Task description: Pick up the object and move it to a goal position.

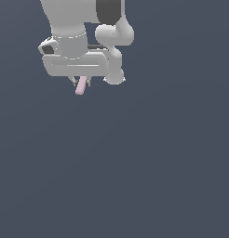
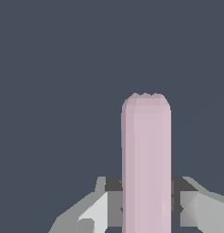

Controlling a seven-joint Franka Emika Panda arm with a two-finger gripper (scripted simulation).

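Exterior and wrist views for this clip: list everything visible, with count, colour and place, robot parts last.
Pink stick: one, pale pink, thin with a rounded end, sticking out below the gripper near the exterior view's upper left; in the wrist view it fills the middle, between the fingers.
Background: plain dark blue-grey in both views; no other loose thing and no goal marker can be seen.
Gripper: one, white-grey, shut on the pink stick; a finger shows on each side of the stick in the wrist view.
Arm: one, white with a dark joint section, entering from the exterior view's top edge.
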